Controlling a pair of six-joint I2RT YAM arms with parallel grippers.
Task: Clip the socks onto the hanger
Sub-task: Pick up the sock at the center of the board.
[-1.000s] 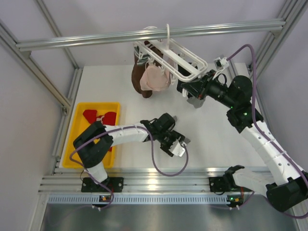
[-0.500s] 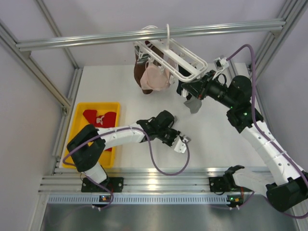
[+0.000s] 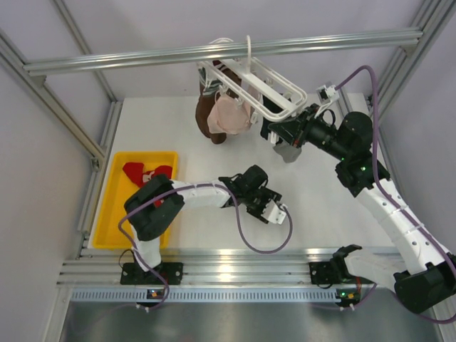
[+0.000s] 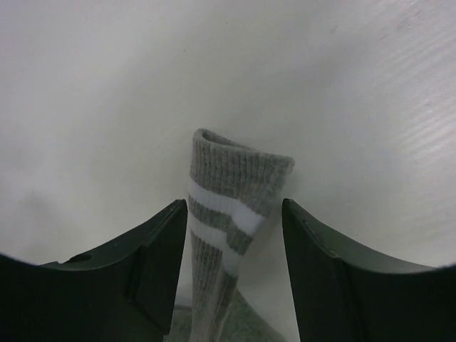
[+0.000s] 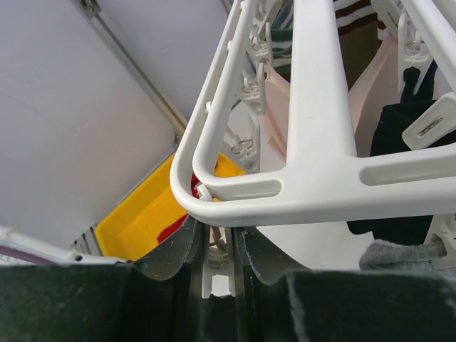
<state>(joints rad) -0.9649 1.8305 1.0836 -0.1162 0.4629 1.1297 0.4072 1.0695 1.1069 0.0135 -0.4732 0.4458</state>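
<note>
The white hanger [image 3: 274,89] hangs from the top rail; the right wrist view shows its frame [image 5: 313,107]. My right gripper [image 3: 274,132] [image 5: 217,235] is shut on a white clip peg [image 5: 219,267] at the frame's near corner. A grey sock [image 3: 287,152] hangs just below it. My left gripper [image 3: 276,212] [image 4: 234,205] is low over the table's middle. It is closing on a grey sock with white stripes [image 4: 231,185], whose cuff sticks out past the fingertips. Red socks [image 3: 146,174] lie in the yellow tray.
The yellow tray [image 3: 114,214] sits at the table's left front. Dark-brown [image 3: 206,117] and pale-pink [image 3: 229,114] socks hang on the hanger's left side, and a black one [image 5: 399,142] hangs near the right gripper. An aluminium rail [image 3: 214,53] crosses overhead.
My left gripper has moved only a little and is closing on the grey sock. My right gripper has stayed at the hanger's corner.
</note>
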